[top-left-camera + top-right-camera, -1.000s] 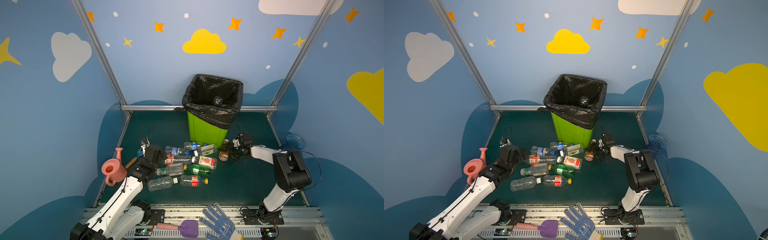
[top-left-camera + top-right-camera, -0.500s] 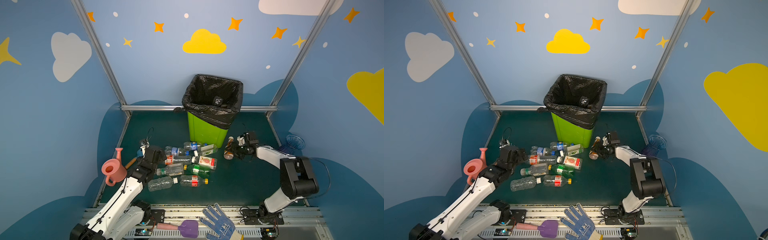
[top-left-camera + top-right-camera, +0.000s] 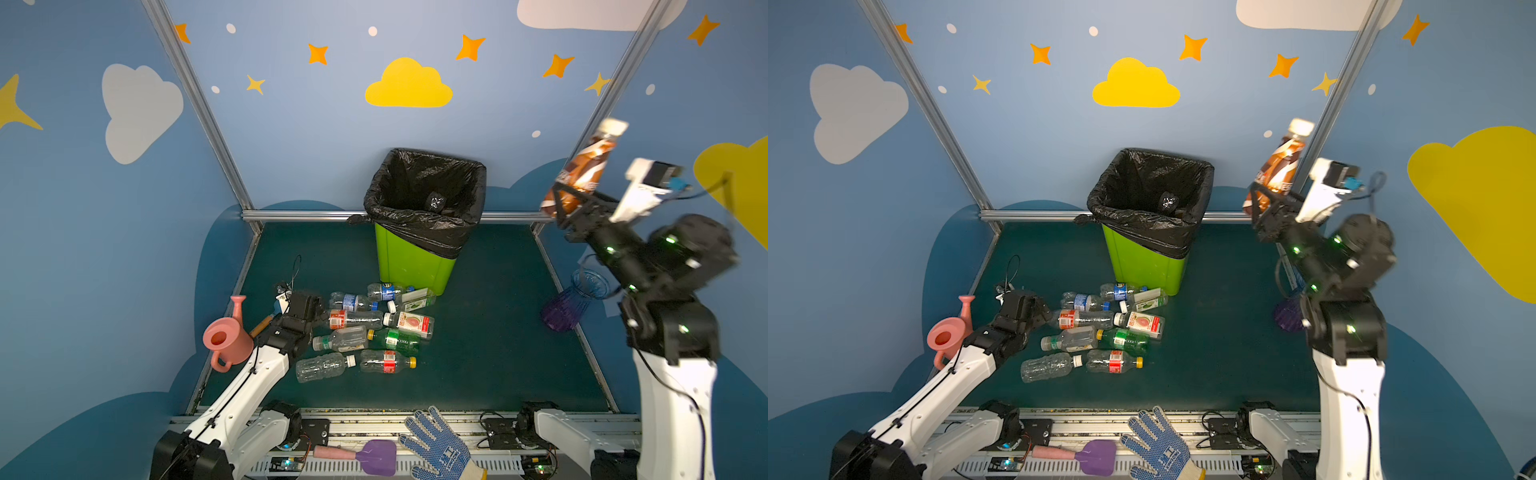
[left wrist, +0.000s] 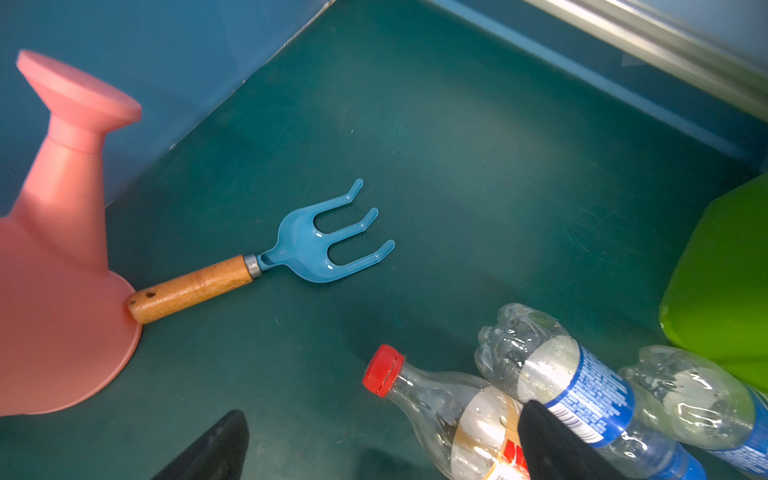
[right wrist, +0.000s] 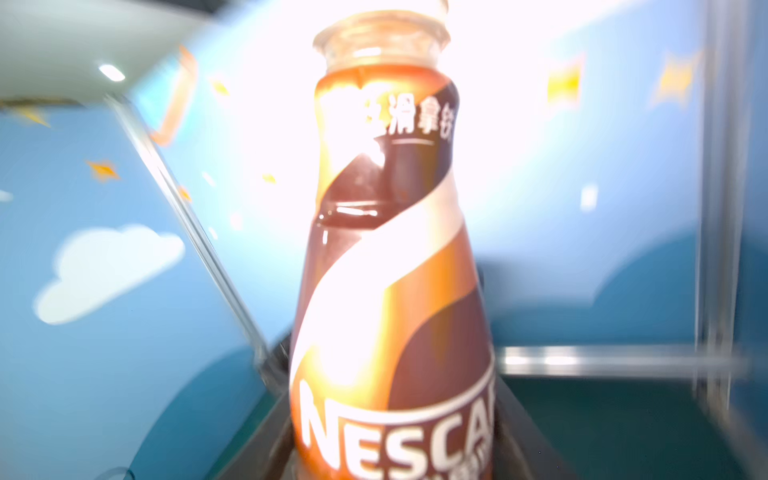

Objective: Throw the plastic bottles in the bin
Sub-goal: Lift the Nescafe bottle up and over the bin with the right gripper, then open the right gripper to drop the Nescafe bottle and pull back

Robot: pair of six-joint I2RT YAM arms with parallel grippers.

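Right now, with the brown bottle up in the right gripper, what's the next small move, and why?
Probably swing the right gripper toward its left until the brown bottle hangs over the opening of the bin. The bottle is clamped near its base and looks lifted above the rim, but it sits off to the bin's right, so releasing here would likely miss.

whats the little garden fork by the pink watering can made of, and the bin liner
Fork head: probably glossy blue plastic, possibly painted metal; smooth sheen. Handle: wood, matte, visible grain, with a metal collar. Liner: thin black plastic film, crinkled and shiny.
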